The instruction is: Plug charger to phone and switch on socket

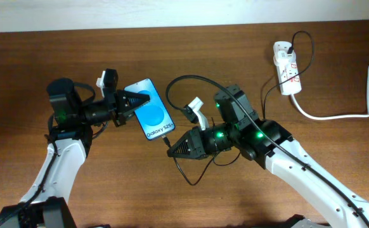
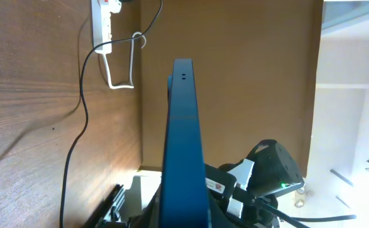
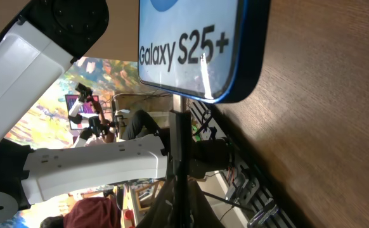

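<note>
Over the table, our left tool clamped the phone, our right tool the charger at its port; socket untouched.

From overhead, my two arms look built alike, with long white shells on the lower links and black motor housings at the joints. The left arm ends in a chunky black wrist block. The right arm shows two green lights glowing on its black housings. A thin black cable runs along the right arm's white shell. Each wrist carries a small black camera on a white bracket. The left tool and right tool are black ribbed wedges that taper to a point. In the right wrist view, upper left, the left arm's white shell meets a round black cap dotted with small screws.
</note>
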You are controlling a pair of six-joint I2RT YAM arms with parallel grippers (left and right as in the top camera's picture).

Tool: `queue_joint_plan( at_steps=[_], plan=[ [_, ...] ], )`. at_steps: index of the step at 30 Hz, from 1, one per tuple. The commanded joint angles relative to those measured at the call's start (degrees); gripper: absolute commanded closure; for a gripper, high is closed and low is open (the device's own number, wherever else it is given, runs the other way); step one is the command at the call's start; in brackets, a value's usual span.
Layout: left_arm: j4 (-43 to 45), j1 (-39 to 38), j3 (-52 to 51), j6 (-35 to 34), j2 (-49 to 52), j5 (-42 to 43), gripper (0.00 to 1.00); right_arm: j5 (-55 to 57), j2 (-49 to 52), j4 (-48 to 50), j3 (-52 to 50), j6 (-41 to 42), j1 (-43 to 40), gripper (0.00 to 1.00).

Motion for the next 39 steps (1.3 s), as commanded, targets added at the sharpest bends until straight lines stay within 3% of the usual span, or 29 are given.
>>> queue_joint_plan(
  at_steps=[1, 39],
  plan=[
    [0.31, 0.2, 0.7, 1.2, 0.11, 1.27, 1.0, -1.88, 0.15, 0.52, 0.48, 0.24, -0.02, 0.96],
    [0.28, 0.2, 0.7, 2.32, 0.11, 1.49, 1.0, -1.84, 0.26, 1.66, 0.48, 0.44, 0.0, 0.96]
  ],
)
